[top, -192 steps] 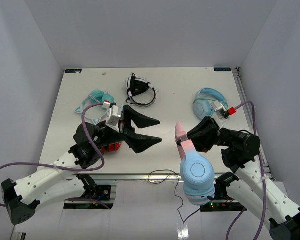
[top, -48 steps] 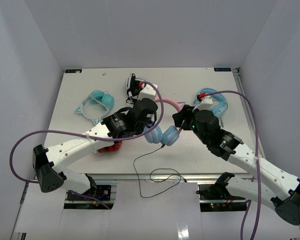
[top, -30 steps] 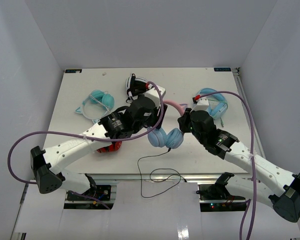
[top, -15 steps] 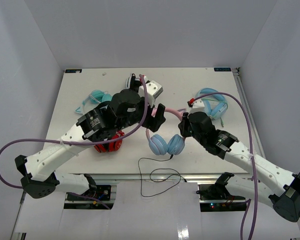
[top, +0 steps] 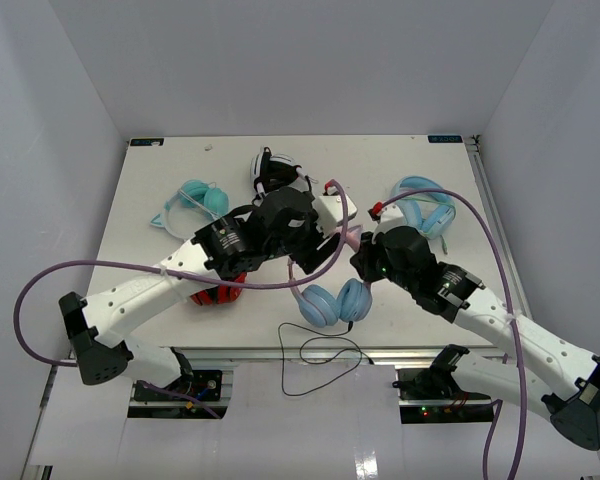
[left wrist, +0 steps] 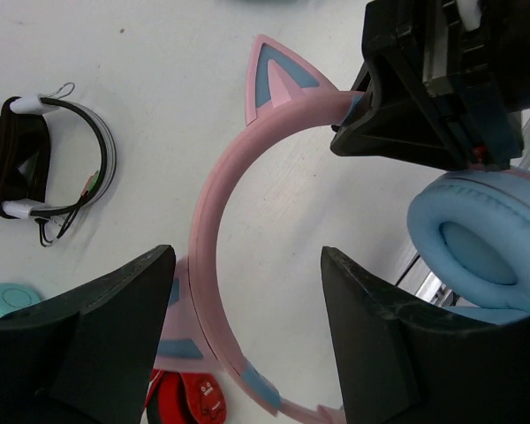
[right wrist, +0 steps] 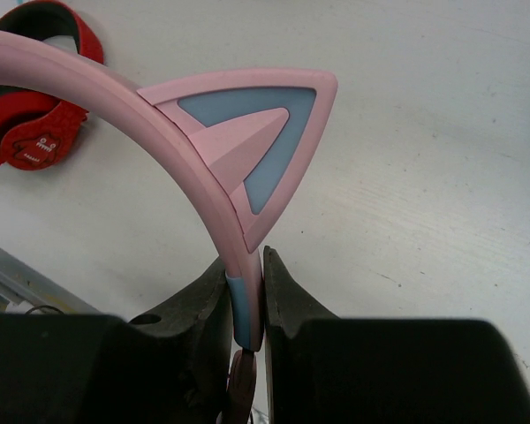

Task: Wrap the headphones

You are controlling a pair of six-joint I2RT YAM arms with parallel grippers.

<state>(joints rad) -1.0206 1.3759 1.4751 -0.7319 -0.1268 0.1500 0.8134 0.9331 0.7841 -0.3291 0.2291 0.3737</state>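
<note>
Headphones [top: 328, 303] with a pink headband and light blue ear cups are seen from the top camera at the near middle of the table [top: 370, 170], between the two arms. The upper headband is largely covered by both wrists, and it cannot be told whether the ear cups rest on the table or hang above it. The left tool [top: 330, 238] and the right tool [top: 365, 258] are mostly masked by their own housings, so their jaws cannot be read in this view. A thin black cable [top: 315, 350] is trailed from the cups over the front edge and looped below it. A red pair [top: 218, 296] is half buried under the left arm, a black-and-white pair [top: 270, 168] is partly cut off by the left wrist, a light blue pair [top: 425, 208] is crossed by the right arm's hose, and a teal pair [top: 195, 200] lies uncovered. From the left wrist, the left tool's fingers [left wrist: 97, 353] are spread wide on either side of the headband, with a gap on each side; one ear cup is cut by the right edge. From the right wrist, the right tool is clenched on the headband just below a cat ear [right wrist: 247, 132]; the ear cups are out of frame.
</note>
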